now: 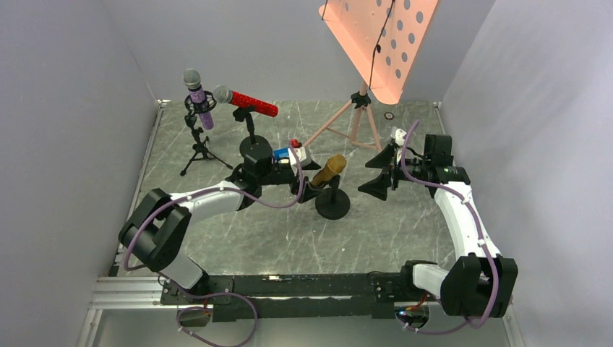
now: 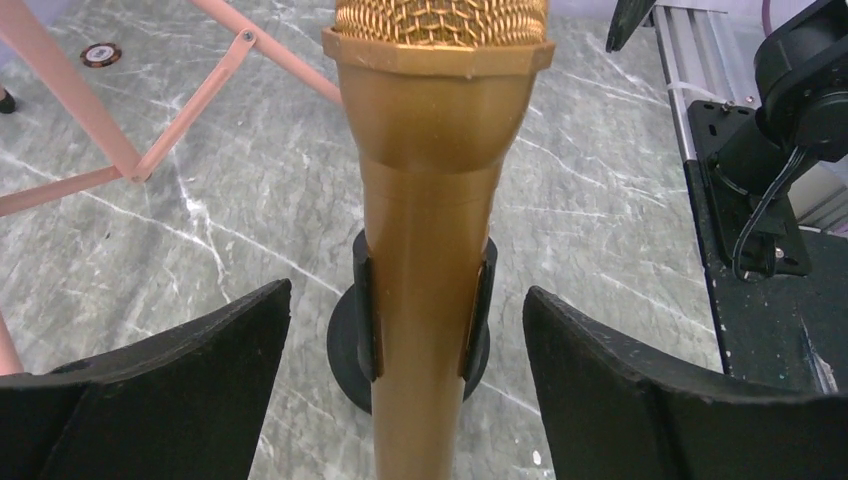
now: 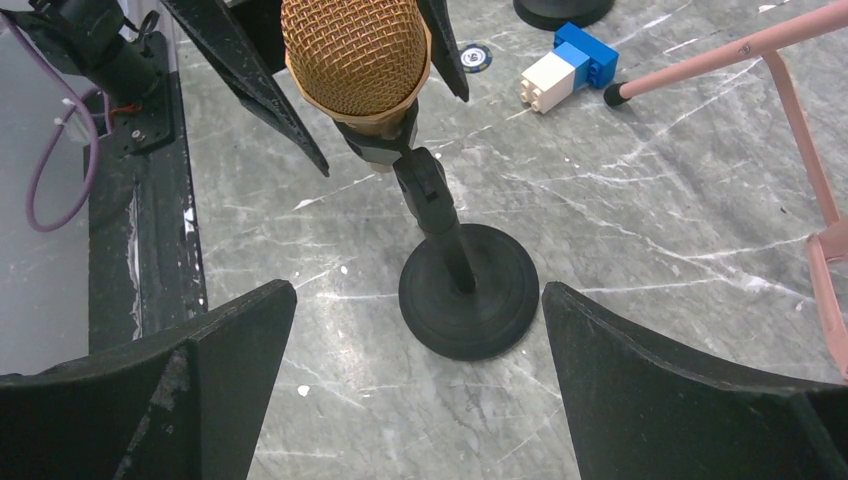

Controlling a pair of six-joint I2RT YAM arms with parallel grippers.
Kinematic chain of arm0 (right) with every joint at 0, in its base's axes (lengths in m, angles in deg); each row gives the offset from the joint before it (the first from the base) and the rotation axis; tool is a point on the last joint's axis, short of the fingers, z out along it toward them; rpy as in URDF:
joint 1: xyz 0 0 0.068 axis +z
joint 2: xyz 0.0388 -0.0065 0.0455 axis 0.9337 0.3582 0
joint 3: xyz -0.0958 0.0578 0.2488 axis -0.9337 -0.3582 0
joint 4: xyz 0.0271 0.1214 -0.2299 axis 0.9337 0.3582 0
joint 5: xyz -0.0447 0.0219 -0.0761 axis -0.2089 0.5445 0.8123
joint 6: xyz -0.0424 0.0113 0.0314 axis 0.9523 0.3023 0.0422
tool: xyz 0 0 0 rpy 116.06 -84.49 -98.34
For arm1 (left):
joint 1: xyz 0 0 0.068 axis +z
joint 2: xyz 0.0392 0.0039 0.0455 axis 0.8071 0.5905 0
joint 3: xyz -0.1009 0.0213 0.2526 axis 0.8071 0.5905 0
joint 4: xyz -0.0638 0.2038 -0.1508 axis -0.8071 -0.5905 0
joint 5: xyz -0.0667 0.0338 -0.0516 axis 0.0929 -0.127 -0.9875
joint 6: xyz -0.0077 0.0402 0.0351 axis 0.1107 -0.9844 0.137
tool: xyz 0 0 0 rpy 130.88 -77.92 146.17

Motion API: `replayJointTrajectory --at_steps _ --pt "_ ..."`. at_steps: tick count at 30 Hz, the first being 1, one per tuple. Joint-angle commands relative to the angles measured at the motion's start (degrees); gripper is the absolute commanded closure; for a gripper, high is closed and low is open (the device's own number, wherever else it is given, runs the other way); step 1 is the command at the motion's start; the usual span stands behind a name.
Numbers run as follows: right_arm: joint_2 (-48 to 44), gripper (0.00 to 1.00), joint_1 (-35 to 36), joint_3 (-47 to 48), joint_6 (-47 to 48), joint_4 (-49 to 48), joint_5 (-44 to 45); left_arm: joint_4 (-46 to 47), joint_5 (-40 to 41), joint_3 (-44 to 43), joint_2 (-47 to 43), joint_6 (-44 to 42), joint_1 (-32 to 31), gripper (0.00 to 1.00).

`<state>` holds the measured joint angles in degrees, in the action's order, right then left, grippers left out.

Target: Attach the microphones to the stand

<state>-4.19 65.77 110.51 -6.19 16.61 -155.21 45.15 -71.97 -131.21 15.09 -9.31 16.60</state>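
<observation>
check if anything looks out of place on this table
A blue-and-white block lies loose on the table near the pink stand's foot; it's no part of the mic gear. The gold mic sits in its clip.

White links (image 1: 217, 196), black joints (image 1: 155, 235), purple cables (image 1: 275, 206); left tool (image 2: 407, 290), right tool (image 3: 417, 285) black wedges.
</observation>
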Motion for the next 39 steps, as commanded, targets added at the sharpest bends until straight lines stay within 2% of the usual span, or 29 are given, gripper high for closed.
replayJointTrajectory --at_steps 1,5,9,14,19,24,27,30,34,39 --pt "-1.28 0.00 -0.27 0.01 1.67 -1.37 -2.19 7.04 -4.06 -2.87 1.75 3.69 -0.05 0.13" --pt "-0.99 0.00 -0.27 0.05 1.67 -1.28 -2.27 7.15 -2.95 -2.81 1.42 4.23 -0.49 0.24" --pt "-0.71 0.00 -0.28 0.13 1.74 -1.10 -2.27 2.26 0.64 -3.91 0.69 2.96 -1.26 0.48" --pt "-0.61 0.00 -0.59 0.05 1.69 -1.13 -2.26 -0.38 6.58 -1.61 -4.34 0.52 -2.25 0.77" --pt "-0.79 0.00 -1.03 0.05 1.51 -1.16 -2.64 -5.79 14.48 2.05 -13.55 -0.06 -2.02 0.89" --pt "-0.99 0.00 -1.54 0.05 1.19 -1.34 -3.21 -11.80 26.38 7.98 -25.89 -1.68 0.47 0.96" --pt "-1.14 0.00 -1.67 -0.02 1.07 -1.42 -3.53 -13.15 38.34 11.70 -32.74 -2.00 3.20 0.94" --pt "-1.05 0.00 -1.83 -0.04 0.95 -1.48 -3.77 -12.79 47.09 12.95 -35.55 -0.81 6.61 0.95" --pt "-1.21 0.00 -2.02 0.05 1.19 -1.14 -4.02 -9.50 50.98 14.99 -36.45 3.06 14.09 0.95" --pt "-1.50 0.00 -2.17 0.05 1.23 -1.01 -4.34 -5.70 50.84 16.08 -33.06 8.61 22.14 0.94"
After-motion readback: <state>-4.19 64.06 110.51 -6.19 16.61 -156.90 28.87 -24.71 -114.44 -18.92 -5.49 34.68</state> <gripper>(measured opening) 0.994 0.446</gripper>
